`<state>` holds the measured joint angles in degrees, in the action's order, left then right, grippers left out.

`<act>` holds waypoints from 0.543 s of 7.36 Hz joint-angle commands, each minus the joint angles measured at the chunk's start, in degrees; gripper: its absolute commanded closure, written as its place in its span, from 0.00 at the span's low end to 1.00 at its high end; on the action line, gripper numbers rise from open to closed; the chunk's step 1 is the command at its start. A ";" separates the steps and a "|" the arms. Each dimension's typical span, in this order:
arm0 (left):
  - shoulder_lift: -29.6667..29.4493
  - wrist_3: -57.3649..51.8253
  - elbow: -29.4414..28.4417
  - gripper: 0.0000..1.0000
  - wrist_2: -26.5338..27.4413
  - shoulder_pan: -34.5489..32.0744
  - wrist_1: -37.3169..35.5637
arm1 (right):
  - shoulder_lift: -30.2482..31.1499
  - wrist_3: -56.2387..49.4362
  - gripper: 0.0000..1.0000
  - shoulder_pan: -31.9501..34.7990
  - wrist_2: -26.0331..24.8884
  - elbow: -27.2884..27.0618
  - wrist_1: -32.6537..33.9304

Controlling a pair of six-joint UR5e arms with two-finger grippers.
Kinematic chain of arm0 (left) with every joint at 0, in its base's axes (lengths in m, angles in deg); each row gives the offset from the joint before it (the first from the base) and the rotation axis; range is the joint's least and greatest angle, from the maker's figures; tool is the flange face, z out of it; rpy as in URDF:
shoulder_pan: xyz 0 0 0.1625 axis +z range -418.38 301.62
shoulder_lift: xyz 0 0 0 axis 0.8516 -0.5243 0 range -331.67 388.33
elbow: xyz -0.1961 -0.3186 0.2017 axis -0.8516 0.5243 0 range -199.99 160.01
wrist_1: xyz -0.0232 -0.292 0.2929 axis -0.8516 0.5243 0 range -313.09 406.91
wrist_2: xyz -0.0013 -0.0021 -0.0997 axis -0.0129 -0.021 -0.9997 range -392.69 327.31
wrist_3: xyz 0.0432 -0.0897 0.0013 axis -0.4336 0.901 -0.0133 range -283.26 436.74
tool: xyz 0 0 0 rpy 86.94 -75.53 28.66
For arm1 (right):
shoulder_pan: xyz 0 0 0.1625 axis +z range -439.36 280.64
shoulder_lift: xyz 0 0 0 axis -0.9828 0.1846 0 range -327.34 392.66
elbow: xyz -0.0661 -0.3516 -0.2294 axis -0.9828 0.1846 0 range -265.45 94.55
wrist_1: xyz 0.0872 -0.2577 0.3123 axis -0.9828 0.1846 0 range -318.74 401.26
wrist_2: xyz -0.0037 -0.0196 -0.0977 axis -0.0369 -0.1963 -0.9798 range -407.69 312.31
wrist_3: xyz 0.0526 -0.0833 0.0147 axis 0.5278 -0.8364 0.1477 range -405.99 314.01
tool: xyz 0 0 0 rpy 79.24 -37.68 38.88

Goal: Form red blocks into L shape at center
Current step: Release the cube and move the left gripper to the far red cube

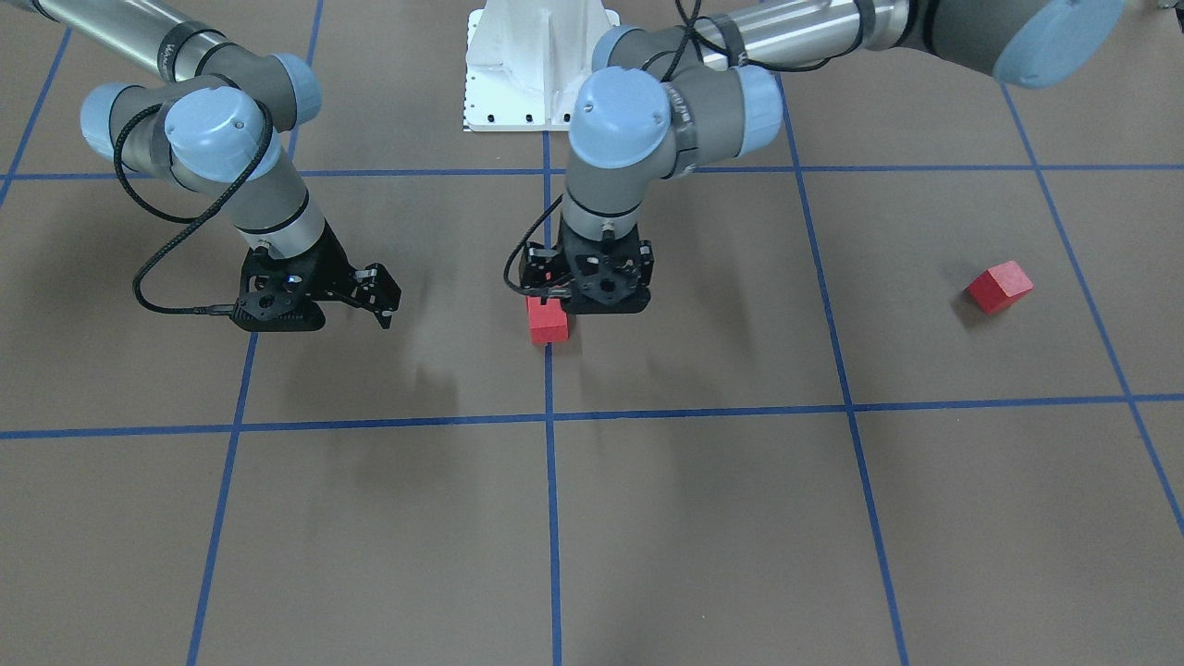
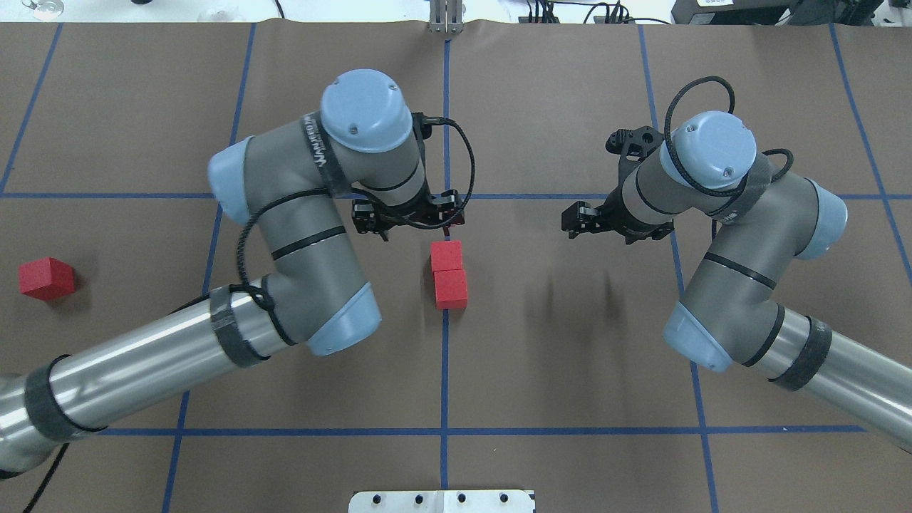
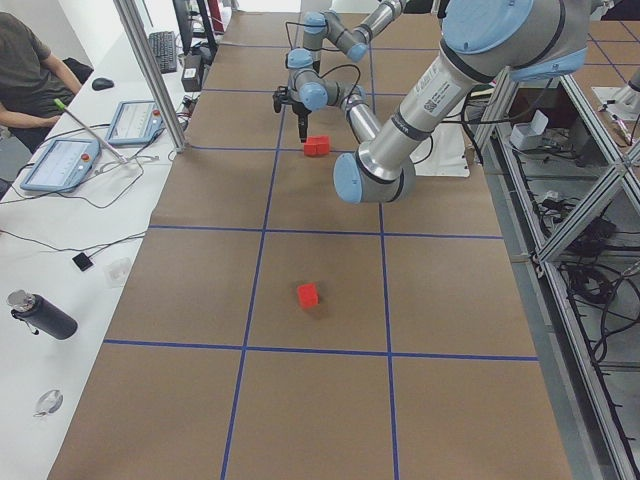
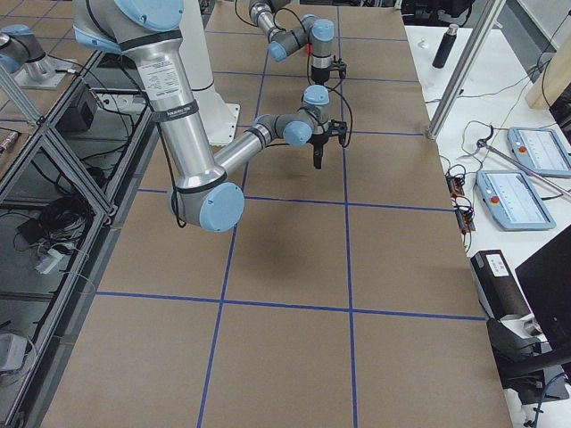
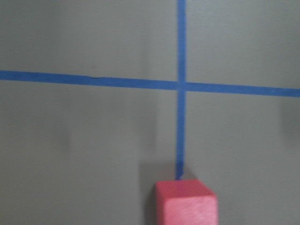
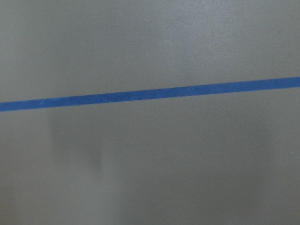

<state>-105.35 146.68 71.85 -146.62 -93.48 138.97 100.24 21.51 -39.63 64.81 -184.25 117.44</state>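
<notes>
Two red blocks (image 2: 447, 255) (image 2: 451, 288) lie touching end to end on the middle blue tape line at the center (image 2: 444, 335). In the front view one of them (image 1: 547, 320) shows just below my left gripper. The third red block (image 2: 46, 278) (image 1: 999, 287) lies alone far to my left. My left gripper (image 2: 408, 221) (image 1: 588, 282) hovers by the far end of the pair. It looks open and holds nothing. The left wrist view shows the block (image 5: 186, 202) at its bottom edge. My right gripper (image 2: 581, 217) (image 1: 377, 296) hangs open and empty to the right of the pair.
The brown table (image 2: 570, 356) carries a blue tape grid. The robot's white base (image 1: 541, 65) stands at the table's robot-side edge. An operator with tablets (image 3: 60, 160) and a dark bottle (image 3: 40, 315) are beside the table's far edge.
</notes>
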 commanded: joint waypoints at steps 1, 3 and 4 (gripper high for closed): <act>20.73 -0.23 17.43 0.00 -0.24 -4.07 0.47 | 0.01 0.00 0.00 0.25 -0.09 0.01 0.02; 36.22 -0.50 18.99 0.01 -0.68 -8.65 13.14 | 0.01 0.00 0.00 0.26 0.00 -0.08 0.02; 42.91 -4.07 17.07 0.01 -1.89 -12.50 22.01 | 0.01 0.00 0.00 0.43 0.00 -0.08 -0.07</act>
<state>-71.90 145.44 89.83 -147.48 -101.90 150.61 100.25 21.51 -39.33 64.80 -184.31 117.45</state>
